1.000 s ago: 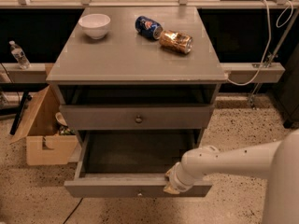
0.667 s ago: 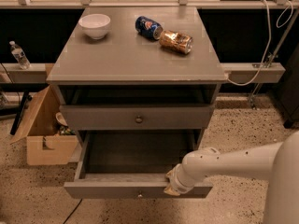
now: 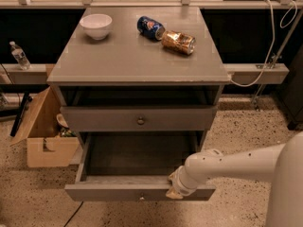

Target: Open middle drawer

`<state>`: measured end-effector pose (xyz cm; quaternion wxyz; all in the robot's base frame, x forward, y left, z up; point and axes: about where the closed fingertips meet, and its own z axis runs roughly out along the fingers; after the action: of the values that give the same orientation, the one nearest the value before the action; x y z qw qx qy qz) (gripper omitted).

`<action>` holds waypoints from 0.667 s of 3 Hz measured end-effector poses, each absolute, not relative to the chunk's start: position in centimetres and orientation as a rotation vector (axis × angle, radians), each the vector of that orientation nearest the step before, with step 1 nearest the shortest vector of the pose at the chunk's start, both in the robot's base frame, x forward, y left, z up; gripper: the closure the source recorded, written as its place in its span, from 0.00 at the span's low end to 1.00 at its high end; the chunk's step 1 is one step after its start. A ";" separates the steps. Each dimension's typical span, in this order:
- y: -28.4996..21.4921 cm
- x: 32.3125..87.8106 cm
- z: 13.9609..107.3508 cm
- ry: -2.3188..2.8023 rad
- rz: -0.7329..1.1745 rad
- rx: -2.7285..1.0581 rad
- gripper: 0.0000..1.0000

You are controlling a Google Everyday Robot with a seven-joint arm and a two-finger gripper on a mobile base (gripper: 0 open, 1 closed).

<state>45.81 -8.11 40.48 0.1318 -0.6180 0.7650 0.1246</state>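
The middle drawer (image 3: 137,193) is a grey flat-fronted drawer with a small round brass knob. It stands pulled far out of the cabinet, and its dark inside (image 3: 137,155) holds nothing I can see. My gripper (image 3: 173,191) rests at the top edge of the drawer's front, right of the knob, at the end of the white arm (image 3: 227,167) that comes in from the right. The drawer above (image 3: 140,120), also grey with a brass knob, is nearly pushed in, with a dark gap over its front. Any drawer below is hidden.
On the cabinet top (image 3: 118,60) stand a white bowl (image 3: 96,25), a blue can (image 3: 150,27) on its side and a brown can (image 3: 178,42) on its side. A cardboard box (image 3: 42,131) sits on the floor at the left. A water bottle (image 3: 19,56) stands on the left ledge. A cable (image 3: 265,56) hangs at the right.
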 end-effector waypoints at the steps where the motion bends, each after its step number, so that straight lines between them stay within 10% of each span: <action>1: -7.9 46.0 40.5 2.220 0.361 -1.793 0.03; 2: -10.8 46.0 43.4 2.206 0.330 -1.753 0.00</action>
<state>46.04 -10.81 43.36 0.1517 -0.6108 0.7686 0.1151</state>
